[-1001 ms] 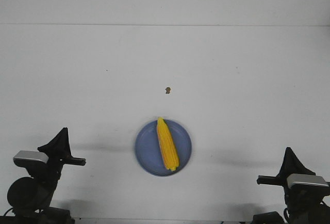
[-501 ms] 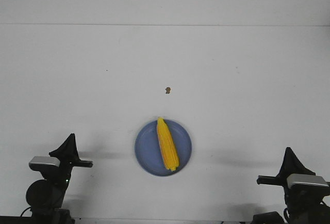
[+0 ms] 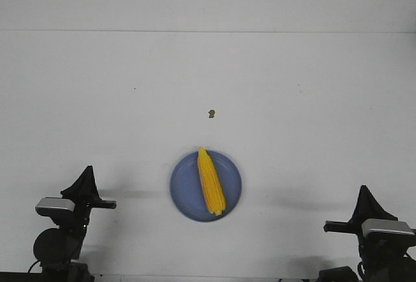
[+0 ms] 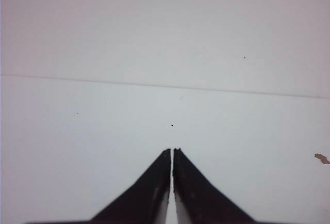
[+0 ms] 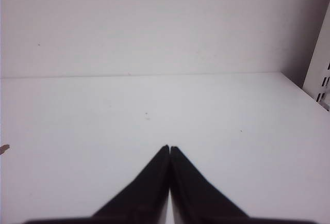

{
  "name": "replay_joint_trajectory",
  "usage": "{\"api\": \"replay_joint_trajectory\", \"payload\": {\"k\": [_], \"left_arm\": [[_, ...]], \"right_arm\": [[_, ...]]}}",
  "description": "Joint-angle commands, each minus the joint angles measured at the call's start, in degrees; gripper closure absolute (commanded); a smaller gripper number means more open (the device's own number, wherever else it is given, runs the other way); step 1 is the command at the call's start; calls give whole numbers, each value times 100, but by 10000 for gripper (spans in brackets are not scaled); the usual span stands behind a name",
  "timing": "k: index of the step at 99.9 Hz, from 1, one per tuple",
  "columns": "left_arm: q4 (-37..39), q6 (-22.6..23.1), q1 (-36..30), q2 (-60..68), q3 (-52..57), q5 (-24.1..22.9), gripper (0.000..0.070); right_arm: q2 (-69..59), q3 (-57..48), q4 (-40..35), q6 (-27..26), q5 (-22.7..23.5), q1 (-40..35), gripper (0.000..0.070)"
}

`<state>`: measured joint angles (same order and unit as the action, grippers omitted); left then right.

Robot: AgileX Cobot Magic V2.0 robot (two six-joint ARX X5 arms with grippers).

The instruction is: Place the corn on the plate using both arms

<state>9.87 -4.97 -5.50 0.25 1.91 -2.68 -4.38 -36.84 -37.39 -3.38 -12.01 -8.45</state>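
- Two arms sit folded at the near edge of your white bench [image 3: 97,87], one on each side of the plate [image 3: 184,191], both well apart from it.
- Your plate is round, shallow and periwinkle blue, lying flat on the bench roughly midway between the two arms.
- Your corn [image 3: 210,181] lies on the plate, running from the plate's far rim toward its near rim; the narrow tip reaches the far rim and the thick end rests inside the near part, a little to the right of the plate's middle.
- Your left pincer [image 4: 172,153] is closed to a hairline slit in the left wrist view, with nothing between its fingers; it points out over bare bench, to the left of the plate.
- Your right pincer [image 5: 169,148] is likewise drawn together, tips touching, gripping nothing; it stands to the right of the plate.
- One small brown speck [image 3: 211,113] lies on the bench beyond the plate's far rim, apart from it.
- At the right edge of the right wrist view you can see a slotted white upright [image 5: 319,69] beside the bench.
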Motion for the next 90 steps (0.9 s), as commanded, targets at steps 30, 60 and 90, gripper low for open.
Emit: {"api": "replay_joint_trajectory", "payload": {"k": [30,60,90], "left_arm": [[59,87,-4,-7,-111,-2,686],[59,87,-4,-7,-111,-2,686],[59,87,-4,-7,-111,-2,686]], "right_arm": [[-15,-52,57,-4,-4,0,700],[-17,-52,57,-4,-4,0,700],[63,76,240,-7,4,28,700]]}}
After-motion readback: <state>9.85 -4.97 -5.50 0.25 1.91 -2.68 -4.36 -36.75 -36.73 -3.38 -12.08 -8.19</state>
